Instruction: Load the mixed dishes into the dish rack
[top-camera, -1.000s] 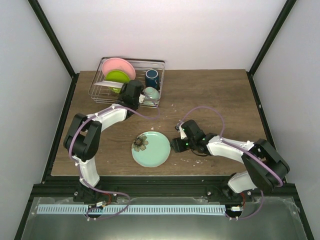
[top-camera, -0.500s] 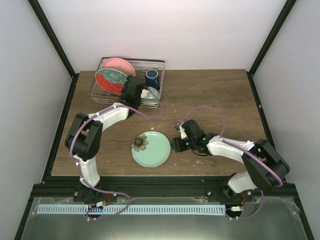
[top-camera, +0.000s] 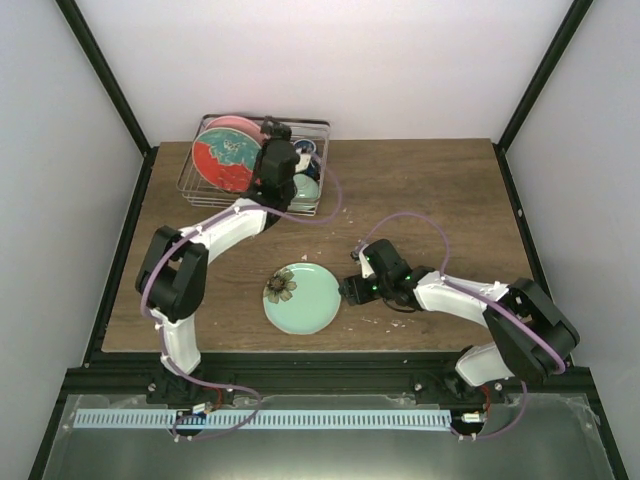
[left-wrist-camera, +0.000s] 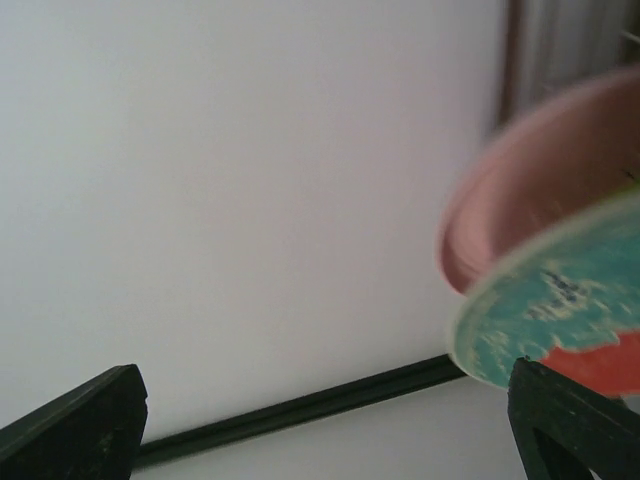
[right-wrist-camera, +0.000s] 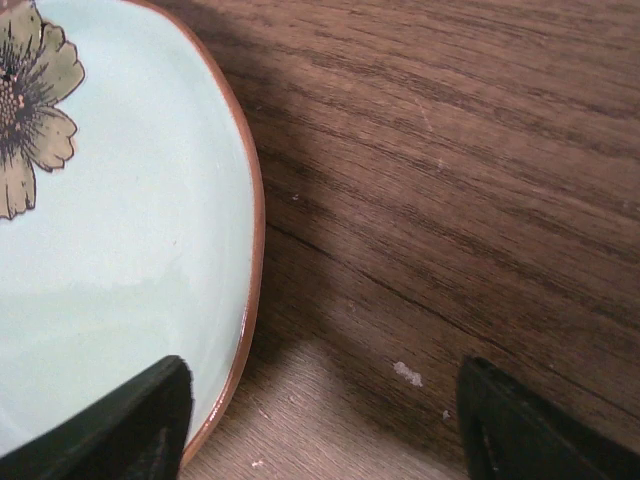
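The silver wire dish rack stands at the back left of the table. In it a red-and-teal plate stands upright, with a pink plate behind it. A dark blue cup and a pale mint bowl sit in the rack's right part, half hidden by my left arm. My left gripper hovers open over the rack, holding nothing; the left wrist view shows both plates, the red-and-teal plate at its right. A pale mint plate with a flower lies flat on the table. My right gripper is open, straddling that plate's right rim.
Black frame posts and white walls enclose the wooden table. The black table edge runs along the front by the arm bases.
My left gripper has opened and let go of the red-and-teal plate, which now stands upright in the rack, hiding the lime-green plate. The left gripper has risen. The right jaws have widened slightly.
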